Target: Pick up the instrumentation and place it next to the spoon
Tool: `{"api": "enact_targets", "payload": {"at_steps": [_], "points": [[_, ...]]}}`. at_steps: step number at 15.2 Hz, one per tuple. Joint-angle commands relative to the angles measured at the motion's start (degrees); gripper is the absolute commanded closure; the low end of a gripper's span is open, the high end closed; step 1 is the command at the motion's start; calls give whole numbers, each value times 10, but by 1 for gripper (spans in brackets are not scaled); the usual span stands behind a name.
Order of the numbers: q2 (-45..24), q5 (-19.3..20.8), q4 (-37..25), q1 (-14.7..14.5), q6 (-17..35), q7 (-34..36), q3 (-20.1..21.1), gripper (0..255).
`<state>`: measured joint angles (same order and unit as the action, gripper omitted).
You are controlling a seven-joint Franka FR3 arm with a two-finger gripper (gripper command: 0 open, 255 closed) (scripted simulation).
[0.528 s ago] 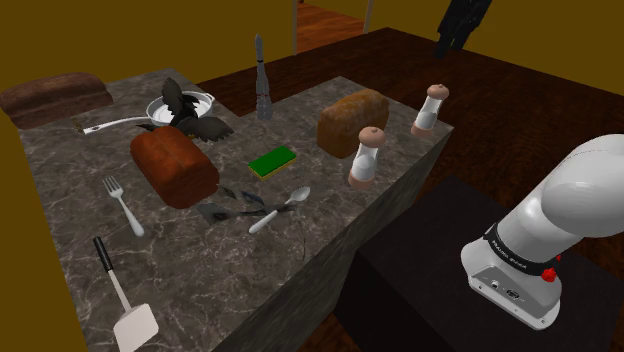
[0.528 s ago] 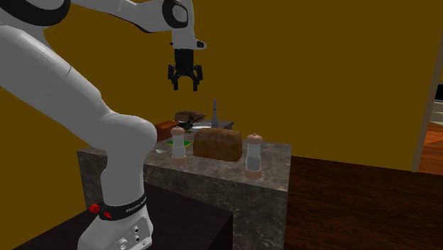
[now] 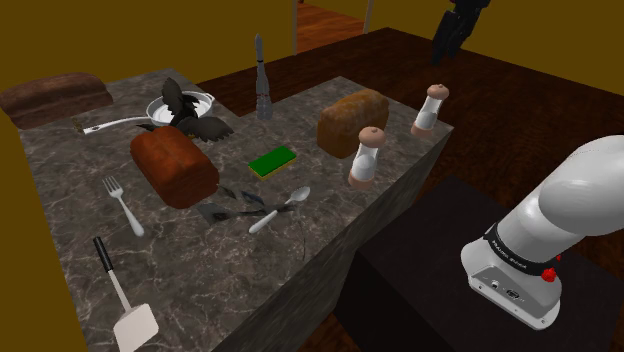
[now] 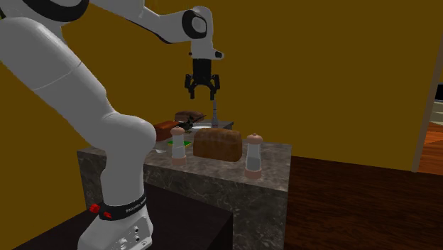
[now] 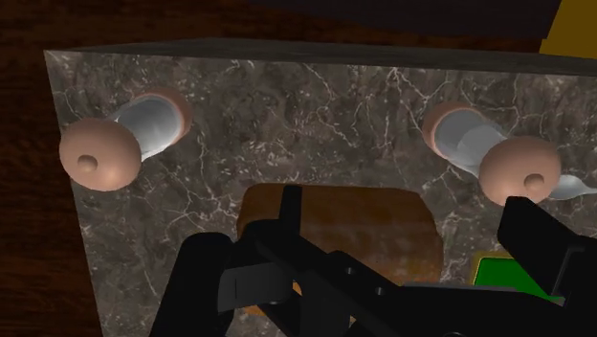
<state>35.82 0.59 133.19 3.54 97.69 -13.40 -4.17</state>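
Note:
A slender grey upright instrument [image 3: 262,85] stands at the back edge of the marble counter [image 3: 60,190], also seen behind the brown loaf as the grey instrument [image 4: 214,113]. The metal spoon [image 3: 280,210] lies mid-counter, beside a dark utensil [image 3: 235,207]. My black gripper [image 3: 443,40] hangs high above the counter's end near the two shakers, open and holding nothing. In the second exterior view the gripper [image 4: 202,89] hovers above the loaf. Through the wrist view the gripper [image 5: 364,235] looks down on the brown loaf [image 5: 335,215].
Two shakers [image 3: 366,155] [image 3: 430,108] flank a brown loaf [image 3: 350,120]. A green sponge [image 3: 272,160], a reddish loaf [image 3: 173,165], a pan [image 3: 175,105], a fork [image 3: 122,203], a spatula [image 3: 125,300] and a dark loaf [image 3: 55,95] also crowd the counter.
The gripper has travelled toward the second exterior view's right and a little lower, now over the brown loaf. Nothing on the counter has moved.

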Motion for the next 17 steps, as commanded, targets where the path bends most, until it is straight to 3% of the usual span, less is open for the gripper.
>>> {"api": "enact_targets", "payload": {"at_steps": [1,9,17], "points": [[-32,11,-7,7,15,-19,-16,0],[-168,43,-57,33,69,-92,-78,0],[-324,47,-145,60,106,-166,-128,0]]}}
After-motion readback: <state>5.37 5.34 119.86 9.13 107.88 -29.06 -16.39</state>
